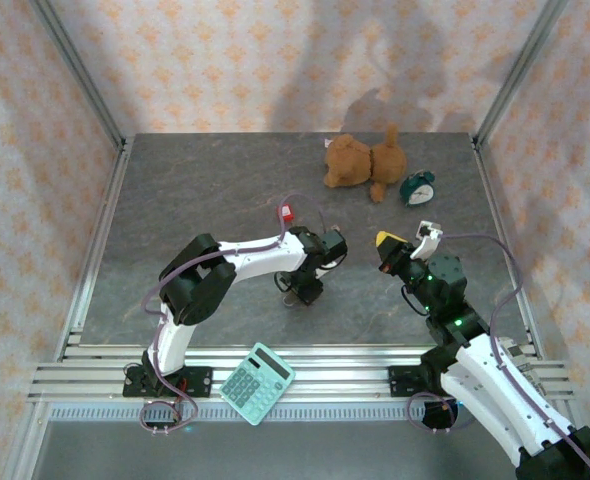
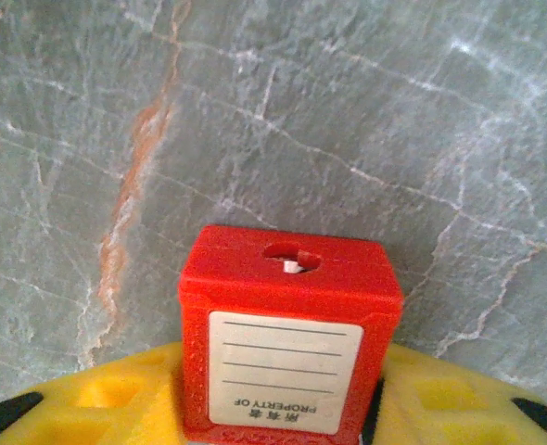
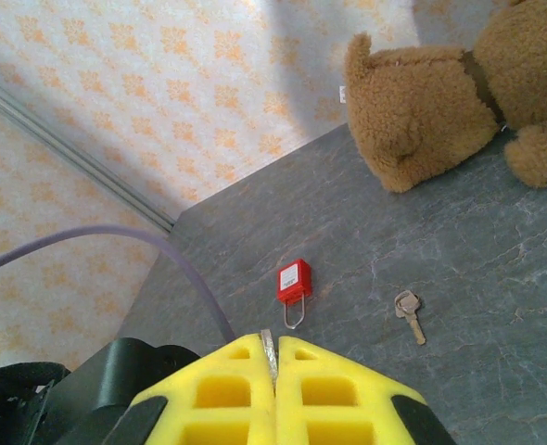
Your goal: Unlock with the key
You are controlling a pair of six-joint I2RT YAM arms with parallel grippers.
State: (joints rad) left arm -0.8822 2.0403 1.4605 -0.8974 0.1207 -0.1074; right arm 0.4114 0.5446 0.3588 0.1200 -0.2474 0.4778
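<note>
My left gripper (image 2: 285,408) is closing on a red padlock (image 2: 288,306), its yellow pads on both sides of the body. The keyhole (image 2: 292,257) shows in the wrist view, and the label reads upside down. In the top view this gripper (image 1: 305,288) hangs low over the table's middle. My right gripper (image 3: 273,360) is shut on a thin metal key (image 3: 269,347), whose edge pokes out between the pads. It (image 1: 385,243) hovers to the right of the left gripper. A second red padlock (image 3: 293,281) with its shackle and a loose key (image 3: 409,315) lie on the table.
A brown teddy bear (image 1: 363,162) and a teal alarm clock (image 1: 418,187) sit at the back right. A teal calculator (image 1: 257,383) lies on the front rail. The second padlock (image 1: 287,212) lies behind the left arm. A purple cable (image 3: 153,243) arcs near the right wrist.
</note>
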